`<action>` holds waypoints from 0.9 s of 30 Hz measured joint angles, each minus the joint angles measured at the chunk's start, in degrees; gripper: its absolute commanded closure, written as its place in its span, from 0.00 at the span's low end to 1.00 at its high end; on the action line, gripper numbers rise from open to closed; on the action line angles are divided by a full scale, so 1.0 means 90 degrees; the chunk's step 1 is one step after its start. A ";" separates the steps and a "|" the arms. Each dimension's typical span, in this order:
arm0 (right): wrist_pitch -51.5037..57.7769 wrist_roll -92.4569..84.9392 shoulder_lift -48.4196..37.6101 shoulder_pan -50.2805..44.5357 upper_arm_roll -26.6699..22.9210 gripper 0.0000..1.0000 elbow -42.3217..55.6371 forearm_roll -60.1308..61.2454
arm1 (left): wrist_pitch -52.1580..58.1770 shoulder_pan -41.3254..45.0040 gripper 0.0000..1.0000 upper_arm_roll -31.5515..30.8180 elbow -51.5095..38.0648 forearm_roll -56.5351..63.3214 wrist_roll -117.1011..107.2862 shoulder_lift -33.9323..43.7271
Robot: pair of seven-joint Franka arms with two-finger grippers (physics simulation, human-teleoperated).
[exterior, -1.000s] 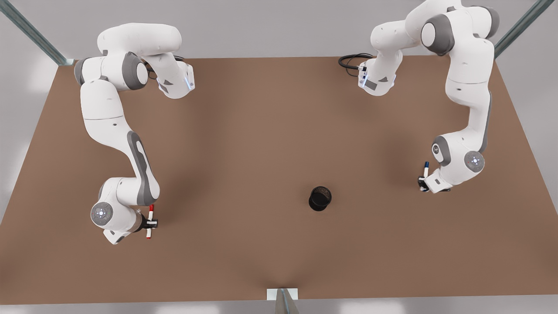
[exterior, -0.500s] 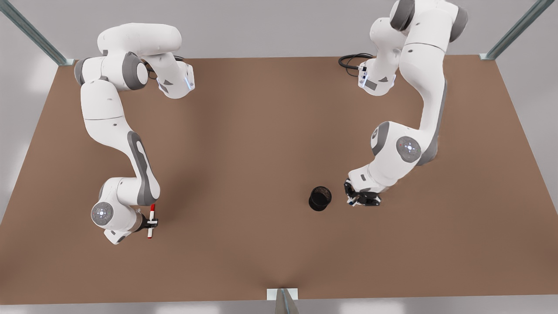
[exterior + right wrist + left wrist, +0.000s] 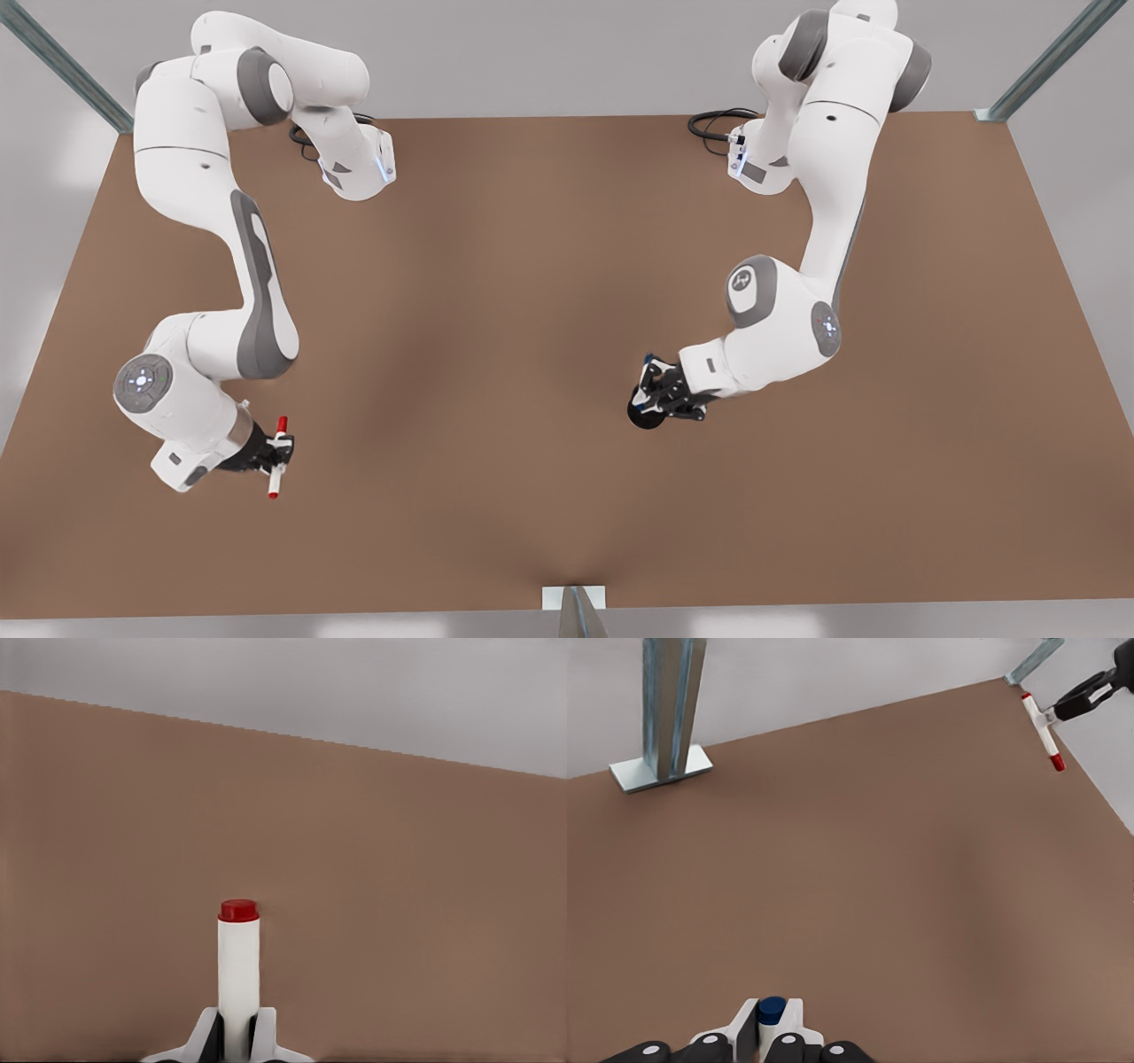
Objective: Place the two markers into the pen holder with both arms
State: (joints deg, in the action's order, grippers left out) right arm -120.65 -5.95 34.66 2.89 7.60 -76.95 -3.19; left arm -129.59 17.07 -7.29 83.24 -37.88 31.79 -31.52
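My left gripper [image 3: 660, 394] hangs right over the black pen holder [image 3: 643, 417] on the front view's right and covers most of it. It is shut on the blue marker [image 3: 648, 360], whose blue end [image 3: 772, 1010] pokes out between the fingers [image 3: 793, 1019]. On the front view's left, my right gripper [image 3: 275, 454] is shut on the middle of the red marker [image 3: 278, 461], held off the table. The right wrist view has the red marker [image 3: 238, 961] standing out from the gripper [image 3: 237, 1035]. The left wrist view catches the red marker [image 3: 1042, 720] far off in the other gripper [image 3: 1079, 700].
The brown table [image 3: 496, 292] stretches between the two arms. A metal post foot [image 3: 574, 599] sits at the near edge and also appears as a post [image 3: 666, 709] in the left wrist view. A black cable [image 3: 713, 124] lies by the arm base at the back.
My left gripper has swung with the blue marker from the front view's far right to over the pen holder. My right arm has shifted a little left, carrying the red marker.
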 measured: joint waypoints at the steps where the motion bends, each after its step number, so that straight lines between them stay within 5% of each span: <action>1: 0.0074 0.0006 -0.0072 -0.0010 0.0083 0.77 0.0001 -0.0002 | -0.0058 -0.0060 0.79 0.0001 0.0007 -0.0144 0.0316 -0.0015; 20: 0.0883 0.0220 -0.0542 0.0009 0.0519 0.77 0.0004 -0.0009 | -0.0787 -0.0107 0.79 -0.0058 0.0751 -0.2126 0.5052 -0.0681; 21: 0.0888 0.0224 -0.0542 0.0010 0.0516 0.77 0.0008 -0.0009 | -0.0795 -0.0107 0.70 -0.0063 0.0824 -0.2155 0.5231 -0.0669; 22: 0.0893 0.0227 -0.0537 0.0012 0.0514 0.77 0.0007 -0.0009 | -0.0783 -0.0121 0.00 -0.0066 0.0937 -0.2183 0.5409 -0.0643; 27: 0.0885 0.0242 -0.0516 0.0017 0.0603 0.77 0.0011 -0.0011 | 0.0075 -0.0511 0.00 0.0447 0.0962 -0.1947 0.6093 -0.0117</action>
State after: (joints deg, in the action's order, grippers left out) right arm -112.68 -3.78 30.02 3.04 13.03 -76.85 -3.28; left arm -128.91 12.47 -3.27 91.90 -55.41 86.62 -32.57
